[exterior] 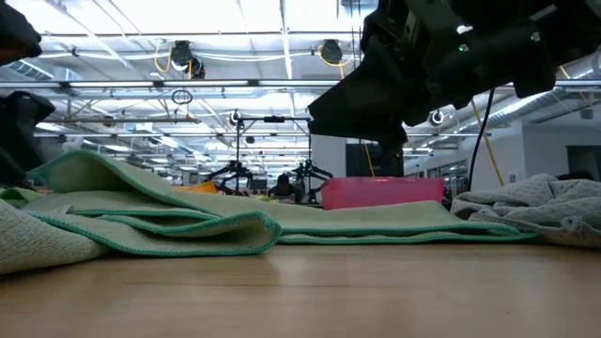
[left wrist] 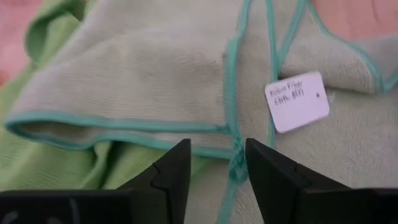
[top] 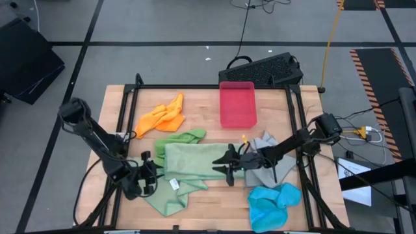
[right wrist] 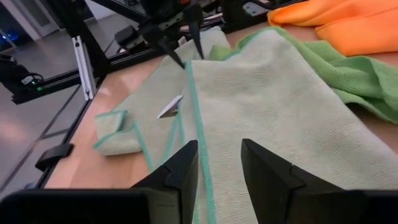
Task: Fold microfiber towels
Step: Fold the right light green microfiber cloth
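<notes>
A pale sage towel with a teal hem lies folded over in the middle of the table, resting partly on a bright green towel. My left gripper is open at its left edge. Its fingertips stand on either side of the hem, close to a white label. My right gripper is open at the towel's right end, its fingers pointing along the hem. In the low view it hangs above the towel. The right wrist view shows the left gripper far off at the same hem.
An orange towel lies at the far left and a pink-red tray at the far middle. A grey towel lies under the right arm and a blue towel near the front right. Black frame rails border the table.
</notes>
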